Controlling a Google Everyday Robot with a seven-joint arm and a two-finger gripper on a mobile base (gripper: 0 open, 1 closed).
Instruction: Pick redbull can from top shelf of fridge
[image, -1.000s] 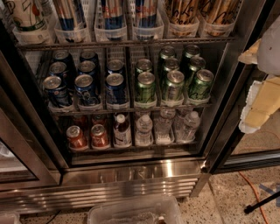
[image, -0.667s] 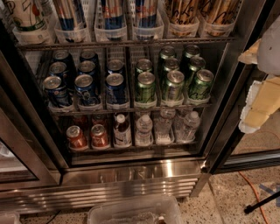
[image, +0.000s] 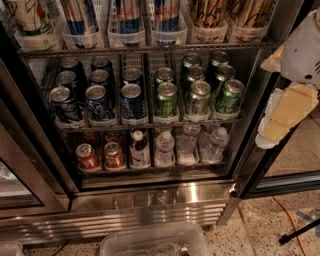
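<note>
The fridge (image: 150, 192) stands open in front of me, with its steel sill and ribbed base below. Its top shelf (image: 150, 49) is a wire rack along the upper edge, with a row of clear lane bins (image: 127, 37). Three blue-and-silver redbull cans (image: 129, 12) stand side by side in the middle bins. Only their lower halves show; the lids are cut off by the frame's top. My gripper (image: 282, 117), white with tan-yellow parts, hangs at the right edge outside the fridge. It is lower than the top shelf and far right of the redbull cans.
Tan cans (image: 225, 12) and a white-green can (image: 27, 20) flank the redbull cans. The middle rack holds short blue cans (image: 100, 97) and green cans (image: 195, 92). The bottom rack holds red cans (image: 100, 156) and bottles (image: 185, 145). A clear tub (image: 155, 242) and an orange cable (image: 287, 220) lie on the floor.
</note>
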